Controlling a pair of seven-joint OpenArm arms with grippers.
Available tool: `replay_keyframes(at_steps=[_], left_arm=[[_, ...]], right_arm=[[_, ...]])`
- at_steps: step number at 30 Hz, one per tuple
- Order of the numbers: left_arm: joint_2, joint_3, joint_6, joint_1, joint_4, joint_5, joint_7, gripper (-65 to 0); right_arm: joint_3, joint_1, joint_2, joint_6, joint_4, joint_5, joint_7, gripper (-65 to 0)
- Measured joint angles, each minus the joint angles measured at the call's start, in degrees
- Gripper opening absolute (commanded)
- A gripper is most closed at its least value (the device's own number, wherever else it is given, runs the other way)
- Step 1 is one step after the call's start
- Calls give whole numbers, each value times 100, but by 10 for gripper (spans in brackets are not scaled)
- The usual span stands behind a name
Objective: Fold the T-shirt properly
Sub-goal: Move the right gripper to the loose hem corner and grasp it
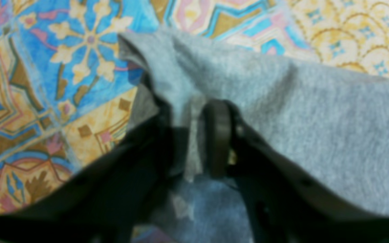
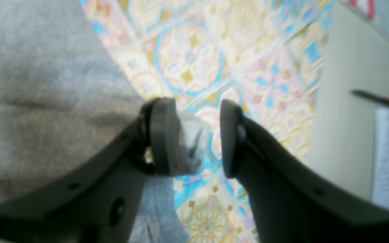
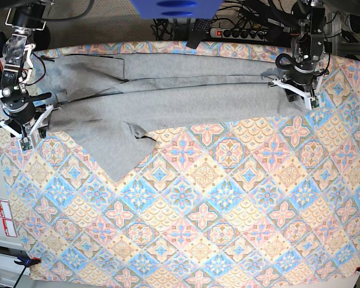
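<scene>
Grey T-shirt (image 3: 168, 96) lies stretched across the upper frame on my patterned bench (image 3: 228, 210). Left pincer (image 1: 194, 135) has fabric between parted jaws; right pincer (image 2: 198, 135) stands open, cloth against one finger.

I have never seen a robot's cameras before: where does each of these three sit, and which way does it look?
Left wrist: rides on the left arm, looking down past the left gripper, a fold of the grey T-shirt between its fingers, over the patterned tablecloth.
Right wrist: on the right arm, looking down past the right gripper, jaws apart, at the T-shirt's edge.
Base: overhead, looking down on the whole table and both arms.
Shared: all three show the T-shirt on the tablecloth.
</scene>
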Motion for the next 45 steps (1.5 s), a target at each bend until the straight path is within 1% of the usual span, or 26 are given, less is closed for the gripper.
replay_keyframes(at_steps=[3,5,8,10,12,17,18,20,22,25,28,35,45], left_arm=[[2,-2,-2,2,0,0,2,-347],[2,-7,-2,4,-2,-4,2,-334],[4,-11,0,4,0,-7,0,-357],[35,-9,39,9,109,-2,44,-381],[103,-15,26,87,348,-28,87,-397],[382,-282,-20,372,1108,-57,85,-399],[433,-326,28,387,1233,-59,98,-399],[476,-389,26,518,1464,-55,127,-399],[511,-396,22,564,1698,-44,275,-399],[590,-409,15,588,1840,-42,514,-399],[603,-409,24,586,1849,-39,518,-399],[592,-387,20,575,1856,-42,520,-399],[592,-385,20,570,1856,-42,542,-399]], right_arm=[[-151,323,-216,-57,26,-35,-70,-436],[-328,546,-326,22,26,4,-127,-436],[-809,883,-348,9,-219,33,-151,-432],[-1169,1115,-337,-37,-579,-15,-247,-412],[-1447,1335,-321,-7,-942,-17,-262,-392],[-1928,1888,-352,7,-1823,-11,-192,-368],[-1998,1958,-328,-20,-1978,0,-199,-369],[-2122,2065,-321,-42,-2247,-20,-210,-369],[-2234,2260,-330,-28,-2566,-15,-251,-369],[-2319,2564,-348,-11,-2979,-9,-168,-369],[-2330,2758,-323,-52,-3265,-2,-118,-369],[-2339,2739,-337,-37,-3906,33,282,-369],[-2328,2806,-317,-33,-4207,114,470,-371]])
